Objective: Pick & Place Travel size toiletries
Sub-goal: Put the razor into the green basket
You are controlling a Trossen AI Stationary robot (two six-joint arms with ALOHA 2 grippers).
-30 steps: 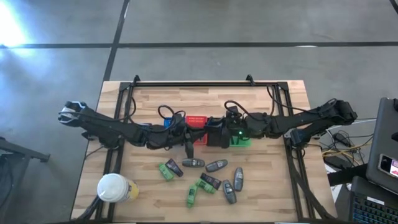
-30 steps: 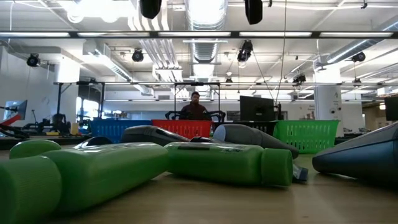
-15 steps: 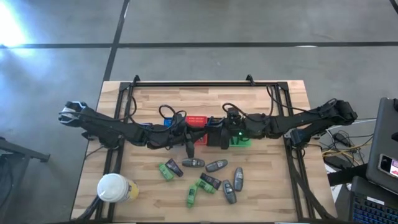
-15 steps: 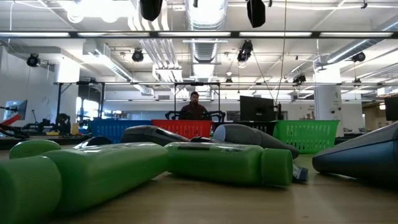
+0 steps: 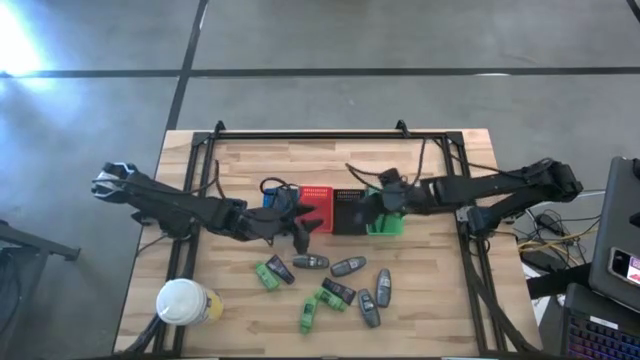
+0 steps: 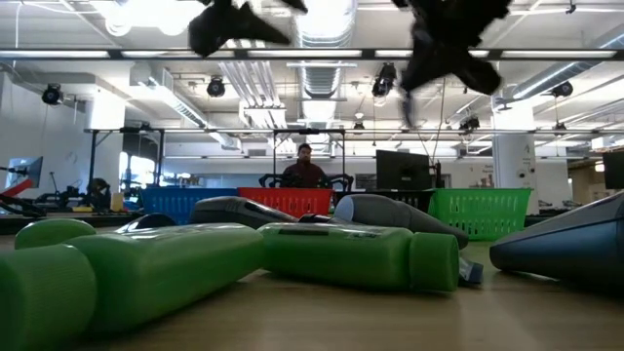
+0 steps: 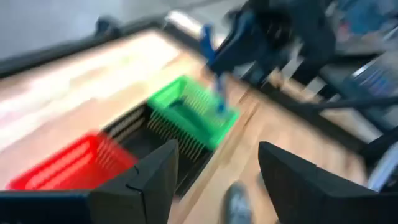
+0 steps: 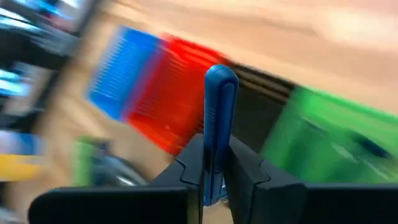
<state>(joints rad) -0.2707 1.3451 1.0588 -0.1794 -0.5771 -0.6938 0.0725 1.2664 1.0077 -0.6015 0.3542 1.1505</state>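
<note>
The travel size toiletries lie near the table's front: green packets (image 5: 268, 273), grey oval tubes (image 5: 347, 266) and dark packets (image 5: 338, 291). Four slotted baskets stand in a row at mid-table: blue (image 5: 272, 194), red (image 5: 315, 199), black (image 5: 348, 212) and green (image 5: 388, 224). My right gripper (image 8: 216, 155) hangs over the green basket (image 7: 186, 112), shut on a thin blue stick (image 8: 217, 106). My left gripper (image 7: 214, 183) is open and holds nothing. It hovers over the red basket, behind the items (image 5: 303, 227). My right gripper pinches the blue stick between its two fingers (image 8: 189, 168) at one end (image 8: 214, 180). The stick runs along the fingers and juts out past their tips. Seen from the left wrist, the stick (image 7: 216, 87) hangs below the gripper, over the green basket.
A large white-lidded cup (image 5: 182, 302) stands at the near left corner. Black rails (image 5: 470, 260) run along the table's sides. Bare wood lies behind the baskets. A person (image 6: 305, 168) sits far off in the room.
My right gripper has swung toward the table's right edge, from over the black basket to over the green one. My left gripper has come down a little and turned. Both arms now show lower in the low view. The items on the table have not moved.
</note>
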